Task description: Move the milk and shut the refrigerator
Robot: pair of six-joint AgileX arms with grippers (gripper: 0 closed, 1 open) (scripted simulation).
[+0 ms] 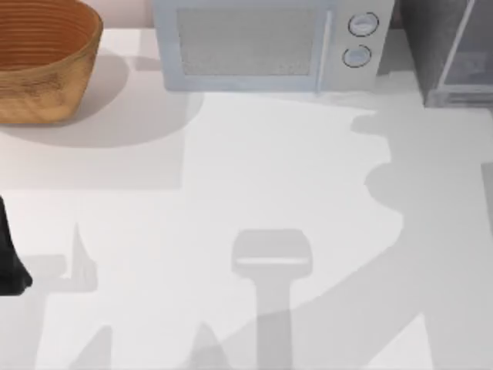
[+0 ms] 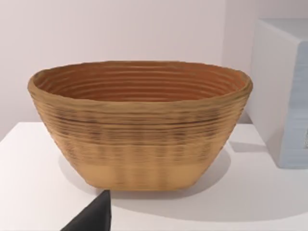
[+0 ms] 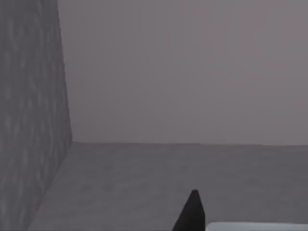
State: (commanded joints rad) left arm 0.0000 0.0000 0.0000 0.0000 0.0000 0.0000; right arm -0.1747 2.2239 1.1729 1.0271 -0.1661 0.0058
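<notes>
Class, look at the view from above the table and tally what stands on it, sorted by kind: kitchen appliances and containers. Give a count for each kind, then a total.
Kitchen appliances: 2, the light-grey microwave at the back and the grey refrigerator at the back right.
Containers: 1, the woven basket at the back left.
Total: 3

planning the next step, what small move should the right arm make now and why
Probably ease the right gripper back out of the refrigerator. Its wrist view sits close to the speckled wall and grey floor, seemingly inside the cabinet, so the door likely cannot swing shut until it leaves. The left gripper is parked at the left edge of the table.
</notes>
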